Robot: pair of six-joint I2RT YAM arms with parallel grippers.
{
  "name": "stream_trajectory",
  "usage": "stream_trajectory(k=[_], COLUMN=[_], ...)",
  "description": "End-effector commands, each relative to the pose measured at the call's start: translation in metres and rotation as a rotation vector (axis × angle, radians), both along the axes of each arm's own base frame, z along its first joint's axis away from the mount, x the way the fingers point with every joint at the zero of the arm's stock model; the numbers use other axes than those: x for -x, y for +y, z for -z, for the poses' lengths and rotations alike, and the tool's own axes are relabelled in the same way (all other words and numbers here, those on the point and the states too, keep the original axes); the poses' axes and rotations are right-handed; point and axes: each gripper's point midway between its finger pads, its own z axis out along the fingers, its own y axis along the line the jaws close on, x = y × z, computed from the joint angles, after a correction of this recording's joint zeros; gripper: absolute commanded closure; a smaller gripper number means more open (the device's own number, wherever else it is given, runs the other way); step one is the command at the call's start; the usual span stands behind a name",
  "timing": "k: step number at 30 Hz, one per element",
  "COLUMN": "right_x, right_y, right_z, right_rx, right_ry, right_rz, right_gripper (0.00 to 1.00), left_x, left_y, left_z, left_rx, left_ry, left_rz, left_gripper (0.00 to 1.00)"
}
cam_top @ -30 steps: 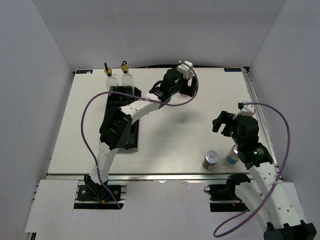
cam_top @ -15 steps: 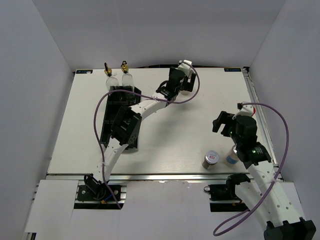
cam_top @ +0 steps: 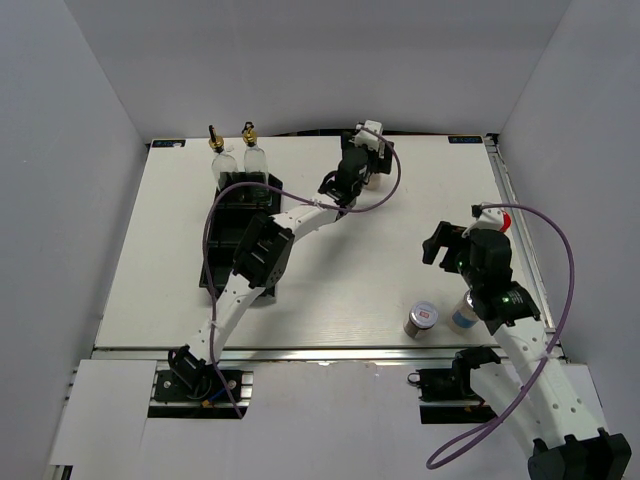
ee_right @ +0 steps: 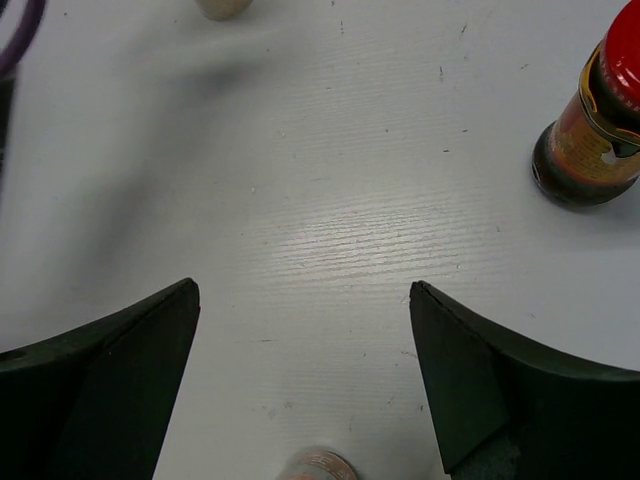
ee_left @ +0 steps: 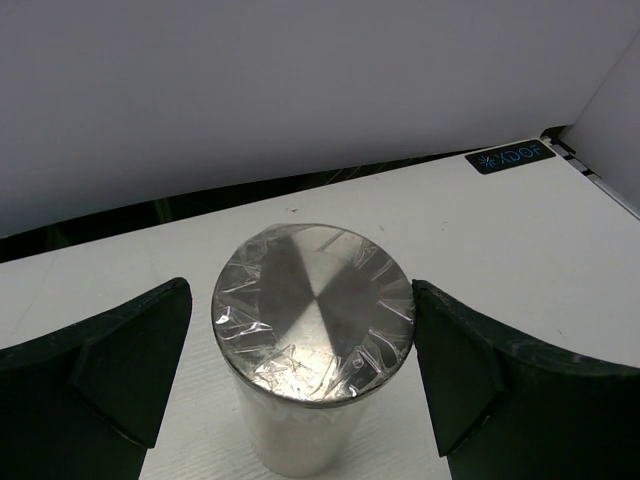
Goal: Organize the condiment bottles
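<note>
Both agape | left end effector (ee_left: 302, 365) flanks silver-lidded shaker (ee_left: 312, 305) | right end effector (ee_right: 303, 305) over table (ee_right: 340, 225)

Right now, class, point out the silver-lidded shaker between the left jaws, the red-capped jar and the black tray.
silver-lidded shaker (ee_left: 313, 310): left wrist view, centre of its lid.
red-capped jar (ee_right: 590, 140): right wrist view, on its label.
black tray (cam_top: 222, 258): top view, its left side.

White worktop (cam_top: 350, 270). Black tray (cam_top: 216, 268) on left half. Left glass bottle (cam_top: 222, 160) and right glass bottle (cam_top: 253, 157), gold pourers, at tray's far end. Silver-lidded shaker (ee_left: 312, 320) upright near far edge. Red-label shaker (cam_top: 421, 319) just beside blue-white shaker (cam_top: 463, 318), near front right. Red-capped dark jar (ee_right: 590, 130) at right side.
</note>
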Motion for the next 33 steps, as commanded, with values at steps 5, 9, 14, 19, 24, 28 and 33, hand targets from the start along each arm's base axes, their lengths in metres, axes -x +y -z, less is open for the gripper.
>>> stream_trajectory(k=[5,9,14,19,24,28,33], right_x=[0.0,0.002,0.003,0.004,0.003,0.001,-0.001], right_y=[0.004,0.004,0.005,0.006,0.01,0.013,0.009], right_z=[-0.017,-0.015,-0.01,-0.002,0.003,0.008,0.008], right_rx=[-0.038,-0.041,-0.041,-0.04,-0.055,-0.054,-0.057], right_ry=[-0.074,-0.073,-0.062,-0.043,-0.04,-0.027,-0.032], right_rz=[-0.013,-0.017,-0.019,-0.024,-0.044,-0.056,-0.032], right_gripper=[0.11,0.11,0.11,0.11,0.11,0.11,0.11], left_x=[-0.009,-0.001,0.02,0.099,0.169,0.222,0.25], left_y=[-0.002,-0.006,-0.001,0.052,0.109,0.177,0.267], left_z=[-0.043,-0.068,-0.114,-0.202,-0.179,-0.182,-0.169], left_rx=[0.095,0.122,0.136,0.154,0.14,0.211,0.211], left_ry=[-0.123,-0.135,-0.157,-0.241,-0.162,-0.118,-0.054], left_rz=[-0.008,0.035,0.06,0.085,0.103,0.004,-0.311], left_gripper=[0.2,0.46,0.88,0.98,1.0,1.0,1.0])
